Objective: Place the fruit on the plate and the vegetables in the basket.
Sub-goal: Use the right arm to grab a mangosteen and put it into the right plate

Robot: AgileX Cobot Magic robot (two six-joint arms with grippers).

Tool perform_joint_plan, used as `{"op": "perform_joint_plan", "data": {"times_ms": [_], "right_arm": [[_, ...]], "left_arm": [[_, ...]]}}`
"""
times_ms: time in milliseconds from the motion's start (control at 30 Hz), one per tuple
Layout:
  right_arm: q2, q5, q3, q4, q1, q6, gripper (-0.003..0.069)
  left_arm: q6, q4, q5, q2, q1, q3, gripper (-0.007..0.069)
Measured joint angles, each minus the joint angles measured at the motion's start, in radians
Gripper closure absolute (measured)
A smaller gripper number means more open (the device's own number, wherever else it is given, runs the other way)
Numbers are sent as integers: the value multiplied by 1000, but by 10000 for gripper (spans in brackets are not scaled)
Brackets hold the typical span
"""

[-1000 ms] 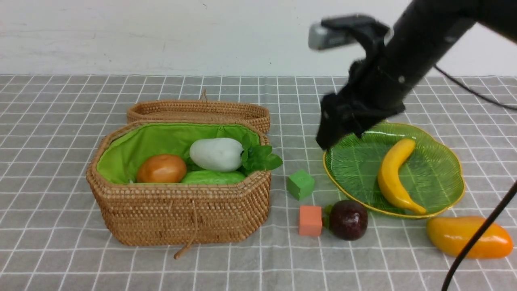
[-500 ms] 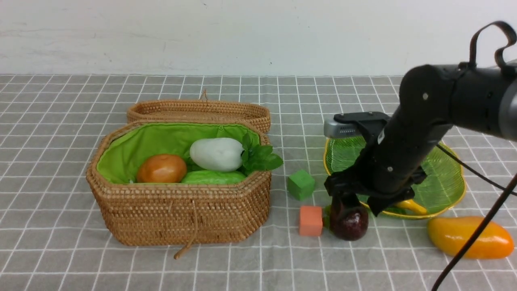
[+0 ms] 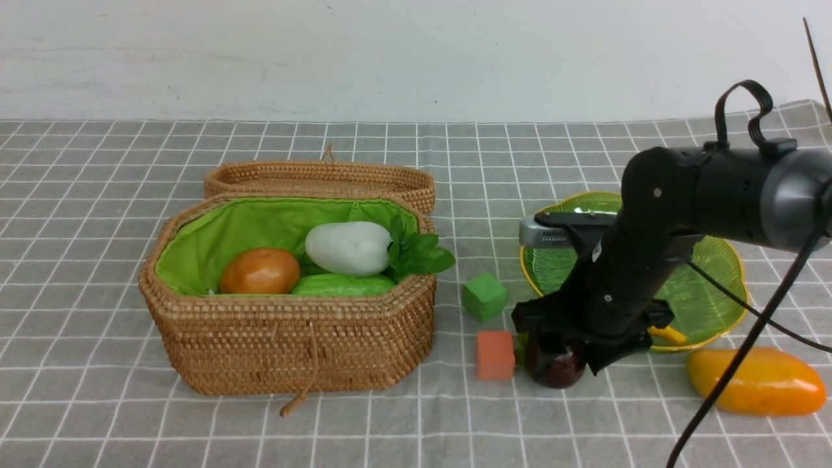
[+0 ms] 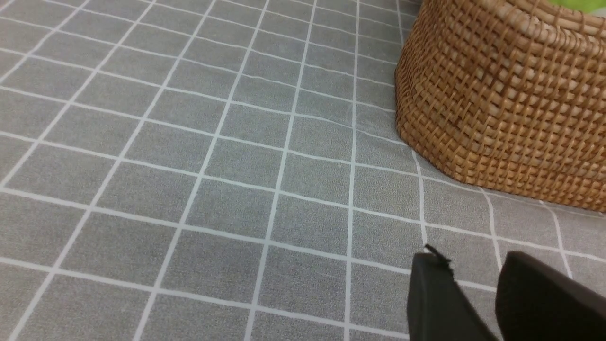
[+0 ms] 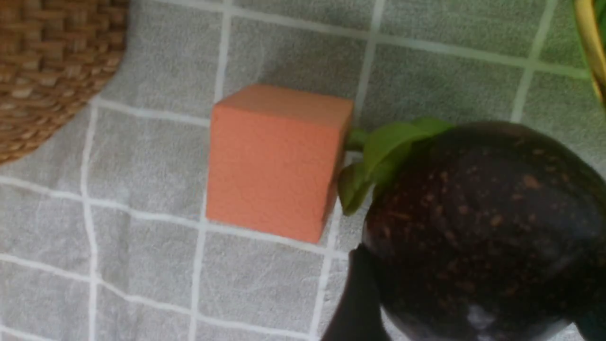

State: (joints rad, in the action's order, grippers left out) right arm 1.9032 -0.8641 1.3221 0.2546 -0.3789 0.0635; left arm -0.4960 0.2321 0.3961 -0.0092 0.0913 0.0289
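The dark-purple mangosteen [image 3: 558,372] rests on the cloth in front of the green plate [image 3: 715,279]. My right gripper [image 3: 560,359] has come down over it and is shut on it, a finger against each side. In the right wrist view the mangosteen [image 5: 478,222] fills the gap between the fingers [image 5: 357,293]. On the plate only the banana's tip [image 3: 664,335] shows behind the arm. The mango [image 3: 754,383] lies on the cloth to the right. The open basket [image 3: 292,338] holds the potato [image 3: 260,271], radish [image 3: 348,248] and gourd [image 3: 341,285]. My left gripper [image 4: 473,260] is open and empty.
An orange cube [image 3: 495,355] touches the mangosteen's leaves on its left, and a green cube [image 3: 484,296] sits behind it. The basket's lid [image 3: 318,177] lies open at the back. The left wrist view shows the basket's woven wall [image 4: 502,104] close by. A cable [image 3: 734,364] hangs over the mango.
My right arm dropped from above the plate onto the mangosteen and its fingers closed in a little. The mangosteen and the orange cube shifted slightly left.
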Motion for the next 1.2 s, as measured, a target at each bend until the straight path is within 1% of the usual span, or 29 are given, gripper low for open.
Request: {"op": "perform_joint_plan", "data": {"times_ms": [200, 400, 533, 633, 667, 733, 800, 833, 900, 967, 1100, 1200], "right_arm": [[-29, -73, -1, 51, 0, -58, 120], [-111, -108, -1, 43, 0, -64, 120], [-158, -85, 0, 29, 15, -64, 120], [-170, 39, 10, 23, 74, -47, 120], [-170, 51, 10, 23, 78, -45, 120], [-166, 203, 11, 20, 126, -3, 120], [-153, 305, 11, 20, 148, 25, 120], [-153, 305, 11, 20, 150, 26, 120], [-122, 391, 11, 20, 158, 37, 120], [-94, 425, 12, 20, 158, 41, 120], [-50, 430, 12, 22, 158, 45, 115], [-49, 404, 12, 24, 158, 45, 57]], "left_arm": [[0, 0, 0, 0, 0, 0, 420], [0, 0, 0, 0, 0, 0, 414], [0, 0, 0, 0, 0, 0, 410], [0, 0, 0, 0, 0, 0, 407], [0, 0, 0, 0, 0, 0, 407], [0, 0, 0, 0, 0, 0, 407], [0, 0, 0, 0, 0, 0, 403], [0, 0, 0, 0, 0, 0, 403], [0, 0, 0, 0, 0, 0, 400], [0, 0, 0, 0, 0, 0, 398], [0, 0, 0, 0, 0, 0, 396], [0, 0, 0, 0, 0, 0, 393]]}}
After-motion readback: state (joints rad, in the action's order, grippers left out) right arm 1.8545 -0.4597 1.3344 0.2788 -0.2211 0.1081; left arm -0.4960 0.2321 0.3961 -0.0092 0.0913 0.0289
